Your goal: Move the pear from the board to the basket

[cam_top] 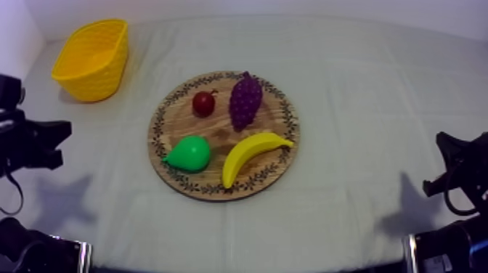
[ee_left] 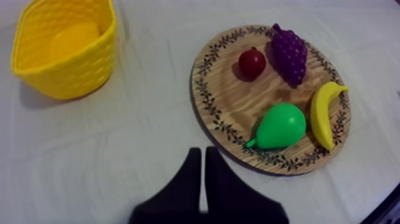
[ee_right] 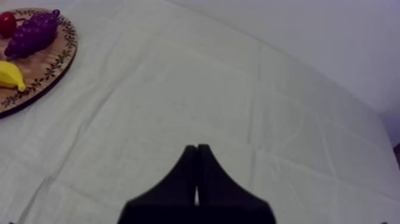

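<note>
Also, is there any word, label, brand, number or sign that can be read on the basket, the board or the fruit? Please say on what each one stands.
There are none to read.
The yellow basket is plain.
The wooden board has only a leaf pattern on its rim, no letters.
The pear, banana, grapes and small red fruit carry no label.
The cloth is blank.

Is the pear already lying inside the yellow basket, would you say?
No, the pear lies on the wooden board, apart from the yellow basket.
</note>
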